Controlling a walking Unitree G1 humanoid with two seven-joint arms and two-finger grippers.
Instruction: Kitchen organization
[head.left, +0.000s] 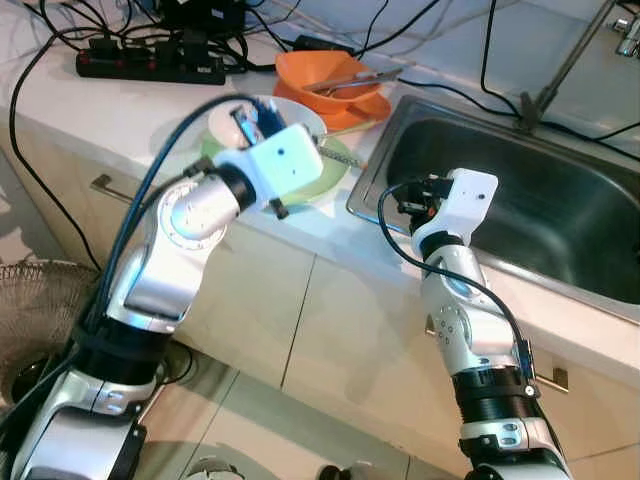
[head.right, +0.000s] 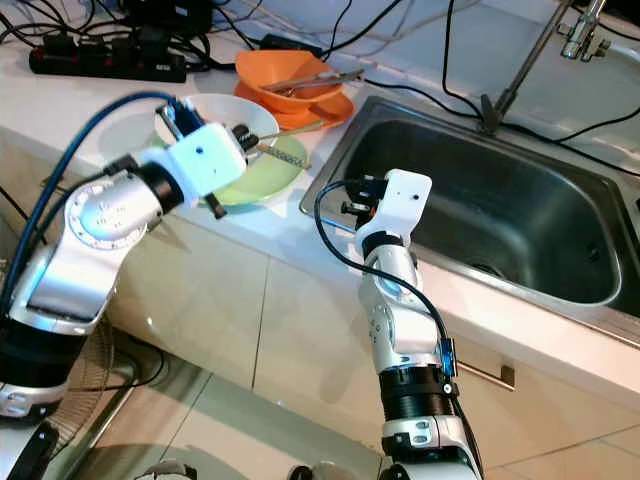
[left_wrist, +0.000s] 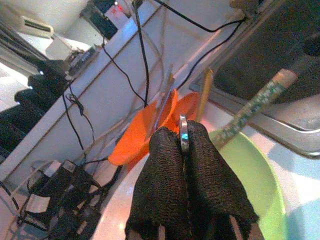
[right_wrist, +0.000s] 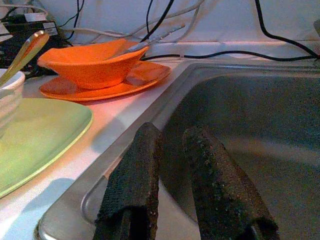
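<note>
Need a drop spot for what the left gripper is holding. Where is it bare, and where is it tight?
The sink basin looks bare. A strip of counter lies free between the green plate and the sink's rim. Behind, it is tight: white bowl, orange bowl, power strip and cables.

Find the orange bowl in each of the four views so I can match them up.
Left eye: orange bowl at top centre, behind the green plate.
Right eye: top, left of centre, beside the sink.
Left wrist: centre, past the fingertips.
Right wrist: upper left, on an orange plate.
Shared landmark: the green plate, lying next to the bowl in all four.
</note>
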